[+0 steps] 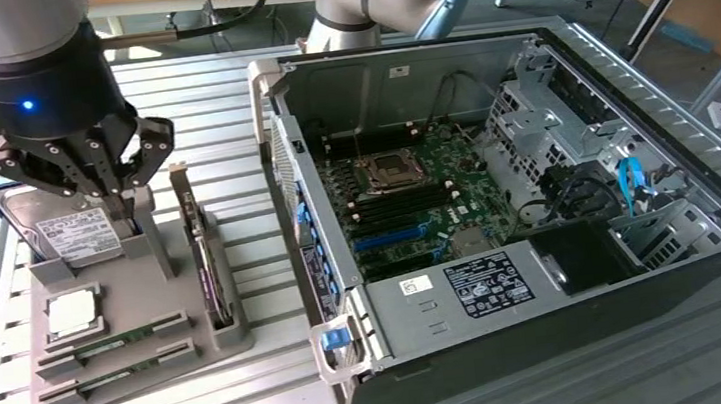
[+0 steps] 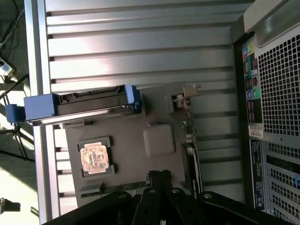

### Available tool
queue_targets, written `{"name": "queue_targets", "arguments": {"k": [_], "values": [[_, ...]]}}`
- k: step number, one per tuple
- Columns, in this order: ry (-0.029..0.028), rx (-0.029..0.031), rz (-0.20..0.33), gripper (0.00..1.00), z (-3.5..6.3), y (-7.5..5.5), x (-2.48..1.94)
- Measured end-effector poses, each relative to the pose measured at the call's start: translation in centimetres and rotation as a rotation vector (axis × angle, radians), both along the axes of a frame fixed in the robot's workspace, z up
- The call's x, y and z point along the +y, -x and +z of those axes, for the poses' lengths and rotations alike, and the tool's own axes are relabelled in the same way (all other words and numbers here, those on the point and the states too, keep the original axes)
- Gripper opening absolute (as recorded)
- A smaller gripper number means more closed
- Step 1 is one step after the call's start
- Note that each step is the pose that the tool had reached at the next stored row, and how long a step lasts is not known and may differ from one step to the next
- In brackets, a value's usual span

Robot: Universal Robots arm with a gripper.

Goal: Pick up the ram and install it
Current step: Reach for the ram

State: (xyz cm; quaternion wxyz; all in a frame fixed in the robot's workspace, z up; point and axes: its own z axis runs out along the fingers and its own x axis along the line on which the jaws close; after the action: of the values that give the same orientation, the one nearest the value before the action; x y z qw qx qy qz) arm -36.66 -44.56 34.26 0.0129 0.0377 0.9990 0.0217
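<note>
Two green ram sticks (image 1: 118, 341) lie in slots at the near end of the grey holder tray (image 1: 202, 344). In the wrist view a strip of one ram stick (image 2: 119, 187) shows just beside my fingertips. My gripper (image 1: 124, 209) hangs over the tray's far half, between the hard drive and the expansion card, above and behind the ram sticks. Its fingers (image 2: 159, 177) are pressed together with nothing between them.
On the tray stand a hard drive in a blue caddy (image 1: 69, 233), a silver processor chip (image 1: 74, 313) and a dark expansion card (image 1: 206, 263). The open computer case (image 1: 508, 327) lies to the exterior view's right, with its motherboard (image 1: 420, 191) exposed.
</note>
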Motion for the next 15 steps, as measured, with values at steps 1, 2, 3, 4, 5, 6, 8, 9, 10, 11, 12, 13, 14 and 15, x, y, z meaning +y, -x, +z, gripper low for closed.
{"name": "queue_targets", "arguments": {"k": [1,2,3,4,5,6,8,9,10,11,12,13,14,15], "values": [[0.0001,0.0001,0.0,0.11,0.01,0.0,-0.32],[0.0001,0.0001,0.0,0.11,0.01,0.0,-0.62],[0.0,0.0,0.0,0.11,0.0,0.0,-1.01],[0.0,0.0,0.0,0.11,0.0,0.0,-1.3],[-0.0001,-0.0002,0.0,0.11,-0.01,0.0,-1.6],[0.0001,0.0001,0.0,0.11,0.01,0.0,-2.02],[0.0001,0.0001,0.0,0.11,0.0,0.0,-2.69],[0.0,-0.0001,0.0,0.11,-0.01,0.0,-2.97],[-0.0001,-0.0001,0.0,0.11,-0.01,0.0,-3.31],[0.0001,0.0001,0.001,0.11,0.0,0.0,-3.8],[0.0,0.0,0.001,0.11,-0.01,0.0,-4.28],[0.0001,0.0001,0.001,0.11,-0.01,0.0,-4.78],[0.0,0.0001,0.001,0.11,-0.02,0.0,-5.32],[0.0001,0.0,0.001,0.11,-0.02,0.0,-5.85]]}}
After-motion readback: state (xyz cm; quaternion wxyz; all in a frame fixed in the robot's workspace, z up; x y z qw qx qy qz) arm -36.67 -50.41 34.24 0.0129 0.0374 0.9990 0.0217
